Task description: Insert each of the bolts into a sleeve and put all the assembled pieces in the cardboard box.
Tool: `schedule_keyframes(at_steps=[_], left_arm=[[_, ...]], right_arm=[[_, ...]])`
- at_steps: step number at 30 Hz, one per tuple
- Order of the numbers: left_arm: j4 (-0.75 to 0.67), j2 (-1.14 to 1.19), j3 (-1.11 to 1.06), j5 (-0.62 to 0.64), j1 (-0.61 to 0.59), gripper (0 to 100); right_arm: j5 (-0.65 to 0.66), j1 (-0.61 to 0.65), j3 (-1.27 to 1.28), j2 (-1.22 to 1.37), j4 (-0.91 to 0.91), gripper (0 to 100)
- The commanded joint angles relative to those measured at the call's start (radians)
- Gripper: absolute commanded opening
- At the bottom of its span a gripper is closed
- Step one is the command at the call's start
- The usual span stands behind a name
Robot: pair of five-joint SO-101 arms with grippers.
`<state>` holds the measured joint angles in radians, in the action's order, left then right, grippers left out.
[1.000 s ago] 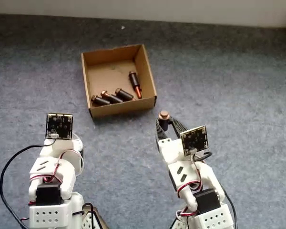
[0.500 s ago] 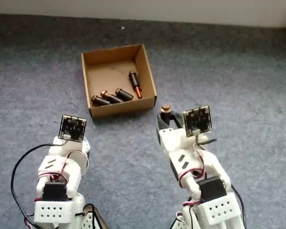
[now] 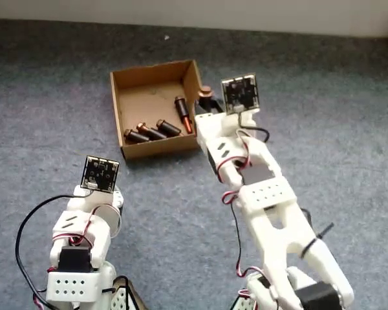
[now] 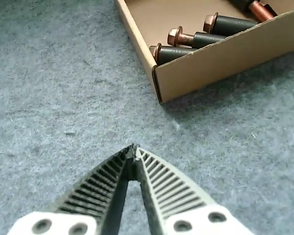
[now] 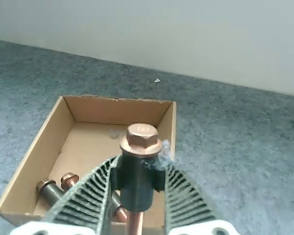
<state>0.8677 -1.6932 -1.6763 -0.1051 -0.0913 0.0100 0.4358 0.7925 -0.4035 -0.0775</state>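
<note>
Right wrist view: the right hand [image 5: 137, 169] is clamped on one assembled piece [image 5: 134, 183], with a ribbed finger [image 5: 95, 191] pressed against each side of the dark sleeve. The piece stands upright. Its copper bolt head [image 5: 140, 139] is on top, and a short length of copper shank shows below the sleeve. Beyond the hand lies the open cardboard box [image 5: 117, 100].

High view: the right hand [image 3: 207, 106] is at the right wall of the cardboard box [image 3: 152, 68], held above the table [image 3: 323, 97]. The bolt head [image 3: 205, 90] lines up with that wall's rim. Whether it hangs over the inside or just outside cannot be told. Four finished pieces lie on the box floor. Three are side by side along the near wall [image 3: 150, 132]. The fourth [image 3: 183, 113] lies apart from them, close to the right wall.

Left wrist view: the left hand [image 4: 134, 152] is fully closed, fingertips touching, with nothing between them. It is low over the table, near a corner of the box [image 4: 225, 58] but clear of it. This view adds detail on the row of three. Their heads all point the same way, and the middle one [image 4: 186, 37] has a stretch of bare shank between head and sleeve.
</note>
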Motion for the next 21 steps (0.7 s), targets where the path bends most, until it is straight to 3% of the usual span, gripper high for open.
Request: schedule_keyframes(at_steps=[1, 5, 11, 18, 21], left_arm=[[0.002, 0.004, -0.024, -0.008, 0.012, 1], [0.002, 0.004, -0.024, -0.008, 0.01, 1], [0.002, 0.004, -0.024, -0.008, 0.01, 1], [0.002, 0.004, -0.024, -0.008, 0.01, 1], [0.002, 0.004, -0.024, -0.008, 0.01, 1]], right_arm=[[-0.009, 0.027, -0.142, 0.139, 0.128, 0.9], [-0.011, 0.035, -0.232, 0.282, 0.142, 1.8], [-0.015, 0.048, -0.263, 0.36, 0.142, 16.1], [-0.011, 0.045, -0.262, 0.364, 0.136, 15.9], [-0.011, 0.044, -0.266, 0.366, 0.036, 15.9]])
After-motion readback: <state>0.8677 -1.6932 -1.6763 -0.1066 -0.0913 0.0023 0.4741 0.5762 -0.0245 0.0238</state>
